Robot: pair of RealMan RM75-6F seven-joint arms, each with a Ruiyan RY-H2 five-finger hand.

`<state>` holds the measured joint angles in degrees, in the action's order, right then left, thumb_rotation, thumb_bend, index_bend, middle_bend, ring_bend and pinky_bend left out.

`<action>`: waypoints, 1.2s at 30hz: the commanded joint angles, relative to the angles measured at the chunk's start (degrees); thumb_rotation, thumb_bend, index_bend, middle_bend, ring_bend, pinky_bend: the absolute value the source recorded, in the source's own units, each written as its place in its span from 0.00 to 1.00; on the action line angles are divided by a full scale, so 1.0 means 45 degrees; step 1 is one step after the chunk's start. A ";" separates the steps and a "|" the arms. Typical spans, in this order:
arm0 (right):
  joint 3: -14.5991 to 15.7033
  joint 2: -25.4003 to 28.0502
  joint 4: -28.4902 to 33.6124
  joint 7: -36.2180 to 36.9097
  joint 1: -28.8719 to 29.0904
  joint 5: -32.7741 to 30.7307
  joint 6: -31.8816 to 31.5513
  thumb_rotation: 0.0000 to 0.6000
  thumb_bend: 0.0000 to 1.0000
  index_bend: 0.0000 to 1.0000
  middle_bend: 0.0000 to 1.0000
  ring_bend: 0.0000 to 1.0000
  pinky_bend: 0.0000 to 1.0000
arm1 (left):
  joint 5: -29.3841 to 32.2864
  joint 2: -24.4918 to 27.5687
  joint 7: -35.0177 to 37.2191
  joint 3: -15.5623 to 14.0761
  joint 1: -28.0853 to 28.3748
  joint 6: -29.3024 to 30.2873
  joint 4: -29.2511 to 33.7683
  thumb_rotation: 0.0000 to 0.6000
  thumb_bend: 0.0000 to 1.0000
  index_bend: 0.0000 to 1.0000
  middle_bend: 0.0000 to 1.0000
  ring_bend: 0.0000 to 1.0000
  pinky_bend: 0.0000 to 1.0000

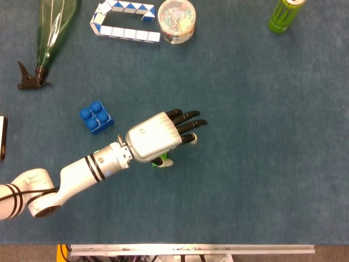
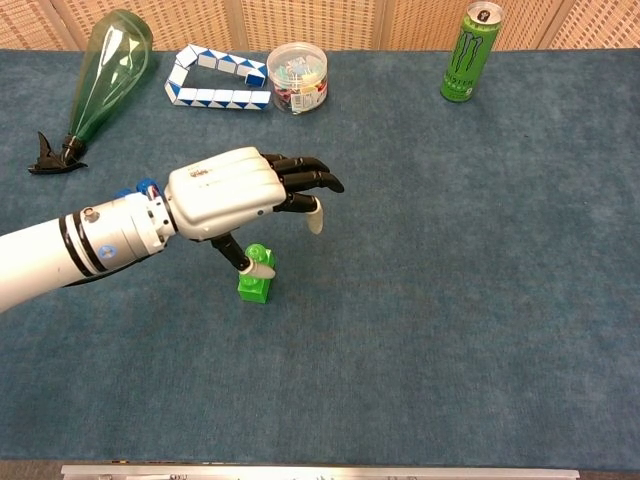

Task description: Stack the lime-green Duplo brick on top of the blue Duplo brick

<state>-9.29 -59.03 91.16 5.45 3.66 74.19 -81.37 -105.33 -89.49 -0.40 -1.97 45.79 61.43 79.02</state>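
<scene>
Light: even and bright in both views, coming from overhead.
Shadows: soft and faint; a weak one lies on the desk [image 2: 480, 330] under the left hand [image 2: 225, 192].
Glare: pale streaks on the green bottle [image 1: 54, 27]; a mild sheen on the hand's white shell.
Sharpness: head view slightly soft and grainy; chest view crisper.
Edges: chest view bows the desk's far edge a little.

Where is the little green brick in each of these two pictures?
Head view: the lime-green brick peeks out beneath the left robot hand, just below centre-left.
Chest view: it stands in plain sight left of centre, under the thumb.
Shared landmark: the green can, top right.
</scene>
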 commanded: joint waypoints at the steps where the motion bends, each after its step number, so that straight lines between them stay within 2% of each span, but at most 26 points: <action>1: -0.0006 0.0003 -0.0001 0.0005 -0.0001 -0.0004 -0.0002 1.00 0.07 0.55 0.39 0.30 0.30 | 0.0136 -0.0067 -0.0171 0.0017 0.0036 -0.0082 0.0124 1.00 0.00 0.36 0.15 0.10 0.27; 12: -0.0026 0.0021 0.0001 0.0002 0.0016 -0.0050 0.0053 1.00 0.07 0.55 0.39 0.30 0.30 | 0.1037 -0.0501 -0.1353 0.0223 -0.0002 -0.0590 0.0347 1.00 0.00 0.30 0.13 0.09 0.25; 25: -0.0043 0.0036 0.0002 -0.0015 0.0012 -0.0070 0.0050 1.00 0.07 0.55 0.39 0.30 0.30 | 0.1606 -0.0792 -0.2214 0.0119 -0.0148 -0.0870 0.0443 1.00 0.00 0.27 0.10 0.07 0.22; 36: -0.0058 0.0067 0.0021 0.0048 -0.0005 -0.0084 0.0043 1.00 0.07 0.55 0.39 0.30 0.30 | 0.1186 0.0527 -0.3255 -0.0410 -0.0158 -0.0972 0.2059 1.00 0.00 0.25 0.07 0.03 0.18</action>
<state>-9.56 -58.73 91.25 5.67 3.64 73.81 -81.18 -99.40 -88.20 -14.07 -3.19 45.15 57.12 87.14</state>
